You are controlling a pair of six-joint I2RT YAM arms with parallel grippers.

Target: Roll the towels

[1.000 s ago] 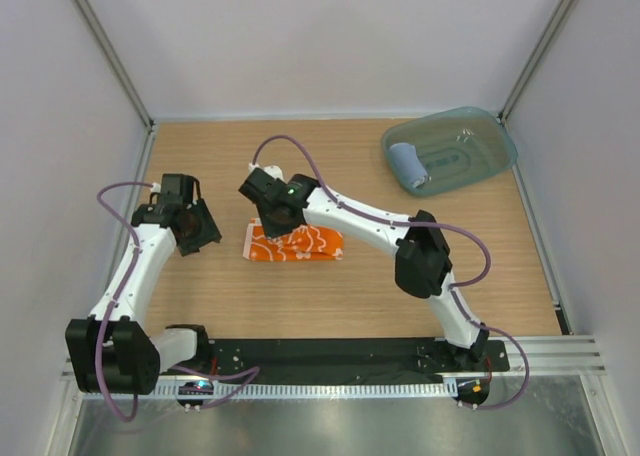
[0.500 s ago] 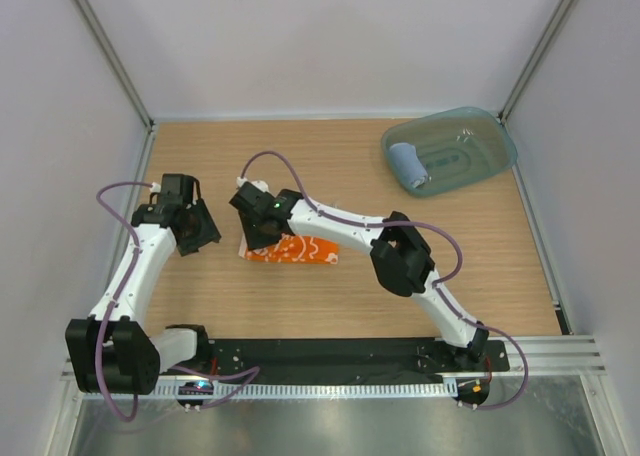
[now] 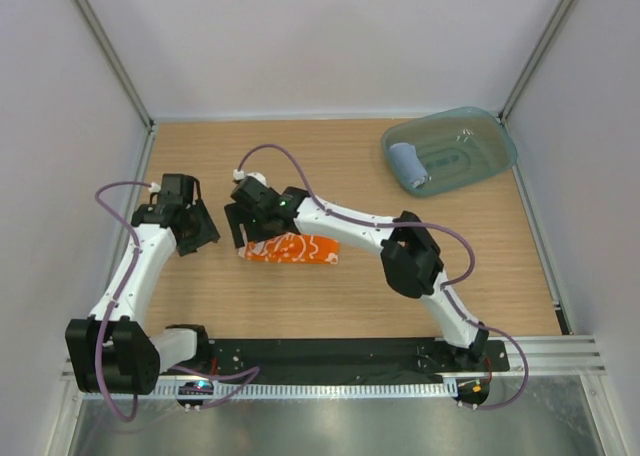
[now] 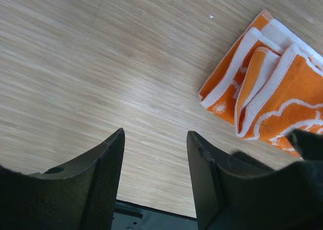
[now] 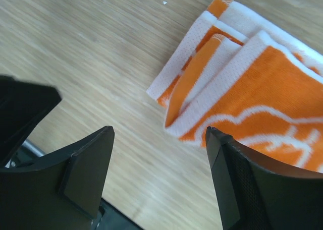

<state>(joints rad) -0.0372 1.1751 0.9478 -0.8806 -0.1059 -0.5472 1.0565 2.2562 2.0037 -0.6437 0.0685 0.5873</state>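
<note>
The orange-and-white printed towel (image 3: 292, 249) lies folded in a flat strip on the wooden table, with its layered left end showing (image 5: 222, 73) (image 4: 262, 83). My right gripper (image 3: 238, 233) (image 5: 159, 130) hovers over that left end, open, with the layered end between its fingers. My left gripper (image 3: 203, 232) (image 4: 155, 134) stands open a little further left, apart from the towel. The light blue towel (image 3: 407, 166) sits rolled up inside the teal tray.
The translucent teal tray (image 3: 480, 151) stands at the back right corner. White walls with metal posts close in the table on three sides. A black base rail (image 3: 340, 354) runs along the near edge.
My right gripper has opened and let go of the orange towel, drawing left over its end. The towel still lies partly hidden by the right arm. The left arm has barely moved.
</note>
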